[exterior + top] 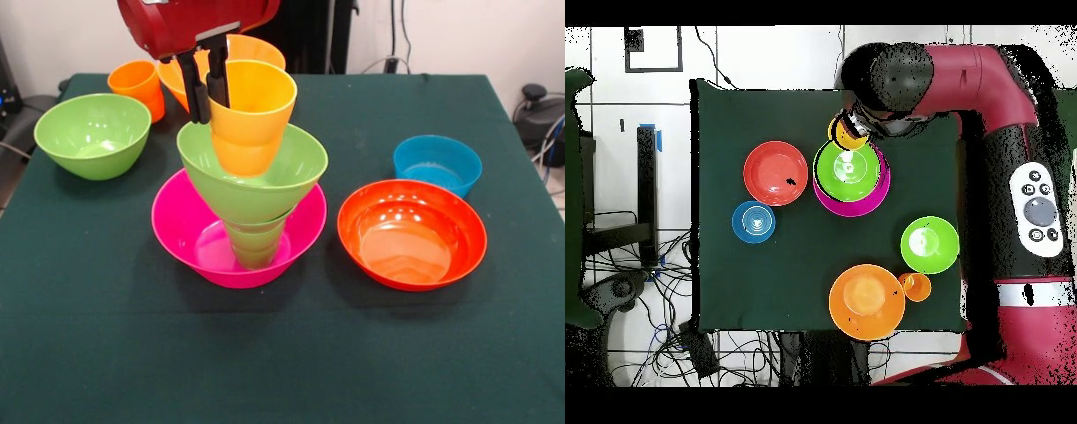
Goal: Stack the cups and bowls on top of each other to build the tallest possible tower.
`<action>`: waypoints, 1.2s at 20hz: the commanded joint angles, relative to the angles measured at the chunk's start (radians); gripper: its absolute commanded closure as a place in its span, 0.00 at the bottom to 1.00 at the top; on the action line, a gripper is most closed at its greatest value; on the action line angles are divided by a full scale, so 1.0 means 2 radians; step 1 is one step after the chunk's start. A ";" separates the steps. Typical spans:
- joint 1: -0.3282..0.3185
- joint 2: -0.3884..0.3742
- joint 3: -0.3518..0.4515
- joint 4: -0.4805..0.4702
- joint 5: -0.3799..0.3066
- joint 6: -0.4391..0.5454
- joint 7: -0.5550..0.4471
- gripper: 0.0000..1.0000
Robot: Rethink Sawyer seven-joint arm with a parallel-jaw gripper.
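Observation:
The tower stands at the table's middle: a large pink bowl [190,234] [855,208] holds an upright green cup [256,243], and a light green bowl [282,177] [848,170] sits on that cup. A yellow-orange cup [256,115] [845,132] is held in the air above the green bowl's near edge. My gripper [206,84] is shut on this cup's rim, one finger outside the wall and one inside.
A second light green bowl [93,132] [929,244] and an orange cup [139,87] [915,287] stand at the left in the front view. An orange bowl [256,49] [866,300] sits behind the tower. To the right are a blue bowl [437,163] [753,221] and a red-orange bowl [411,232] [775,172].

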 commanded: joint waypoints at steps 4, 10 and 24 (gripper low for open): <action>0.009 0.019 -0.011 0.045 -0.012 -0.025 -0.069 1.00; 0.009 0.021 -0.011 0.045 -0.013 -0.029 -0.066 1.00; 0.009 0.015 -0.015 0.056 -0.014 -0.030 -0.058 1.00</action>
